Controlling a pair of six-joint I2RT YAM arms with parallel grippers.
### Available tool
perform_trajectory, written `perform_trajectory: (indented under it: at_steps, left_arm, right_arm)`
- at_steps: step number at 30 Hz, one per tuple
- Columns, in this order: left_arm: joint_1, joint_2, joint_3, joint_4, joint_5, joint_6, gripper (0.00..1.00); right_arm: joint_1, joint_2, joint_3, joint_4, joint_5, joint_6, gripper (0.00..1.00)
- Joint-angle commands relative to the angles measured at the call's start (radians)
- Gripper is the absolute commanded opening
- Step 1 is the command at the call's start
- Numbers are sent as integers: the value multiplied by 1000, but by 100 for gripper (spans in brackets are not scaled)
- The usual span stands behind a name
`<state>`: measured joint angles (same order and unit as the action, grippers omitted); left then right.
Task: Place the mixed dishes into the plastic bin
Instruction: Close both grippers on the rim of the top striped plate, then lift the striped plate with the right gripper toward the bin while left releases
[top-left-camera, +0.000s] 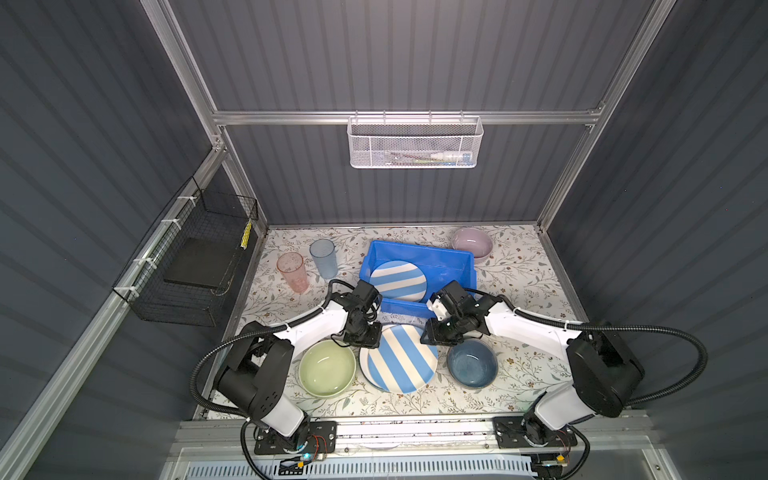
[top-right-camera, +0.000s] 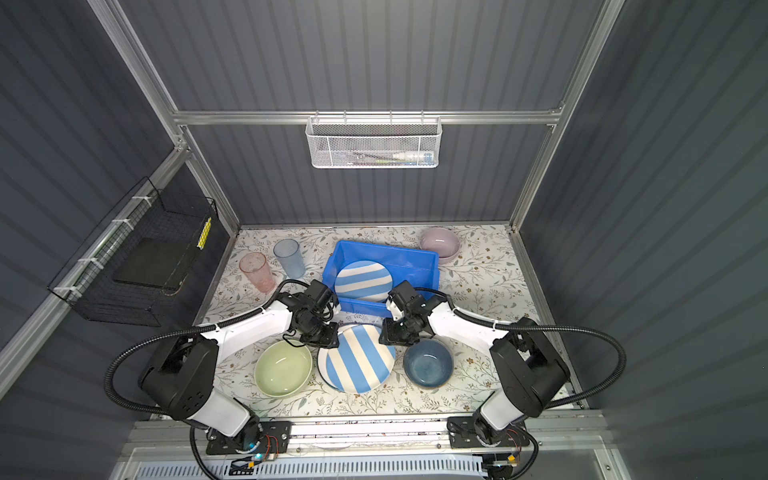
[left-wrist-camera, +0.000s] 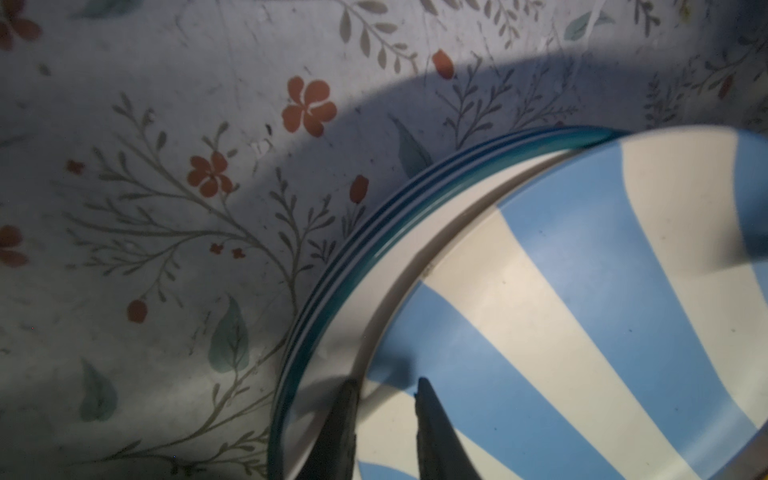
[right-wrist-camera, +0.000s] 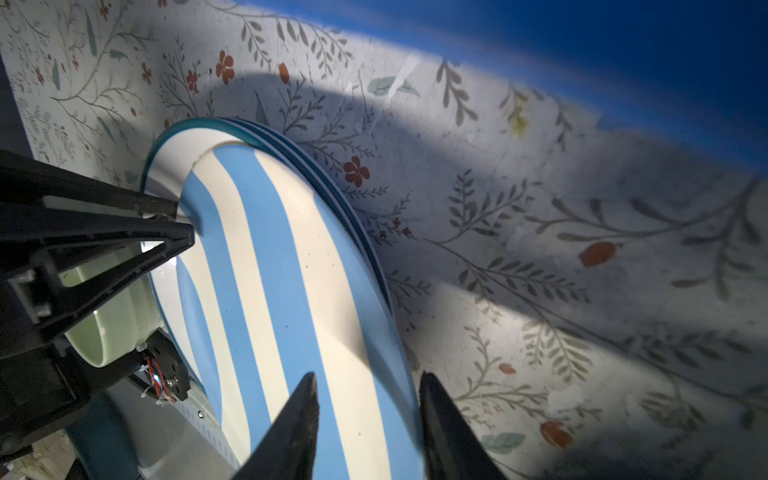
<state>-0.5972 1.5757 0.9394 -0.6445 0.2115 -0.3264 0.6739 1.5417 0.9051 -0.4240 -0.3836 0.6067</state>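
**Both arms close on the top plate.** A striped plate tops a stack at the front middle of the desk.

The left gripper pinches the plate's far-left rim, one finger on the striped face and one outside the edge. There the plate appears to ride a little above the blue-ringed plates beneath. The right gripper straddles the far-right rim, its jaws apart with the edge between them. Whether they yet press on it cannot be told.

The bin lies straight beyond the stack, away from the arm bases. Its long side runs across the desk, slightly skewed. Its near wall sits just past the plate's far rim and is partly hidden by both wrists. The two arms are about equally near the bin, and the right one is nearer its open half.

A second striped plate already fills the bin's left half. The bare floor to its right looks narrower than a plate, so the incoming one would probably land partly on the first.

A green bowl sits just beside the stack on the left and a blue bowl just beside it on the right, leaving no slack sideways. The likely way is up, over the near wall, then forward.

A pink bowl behind the bin's far right corner stands clear of that path. So do the two upright tumblers well to the bin's left.
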Motion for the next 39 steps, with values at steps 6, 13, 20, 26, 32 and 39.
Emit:
perform_trajectory:
  at_steps: [6,13,20,26,32,39]
  left_arm:
    - [-11,42,-3,17,-6,-14,27]
    - [-13,53,7,28,1,-18,27]
    - [-15,40,5,22,-13,-20,27]
    - [-15,21,14,17,-22,-28,28]
    - [-15,-10,44,-12,-30,-24,31]
    - [-15,-56,90,-56,-55,-17,39]
  right_arm:
    - [-43,-41,-53,136,-168,36,31]
    - [-49,-18,-58,179,-220,33,23]
    - [-49,-20,-57,174,-218,30,16]
    - [-50,-32,-58,156,-210,22,11]
    - [-53,-47,-59,149,-226,9,7]
    - [-65,-77,-55,126,-241,-9,5]
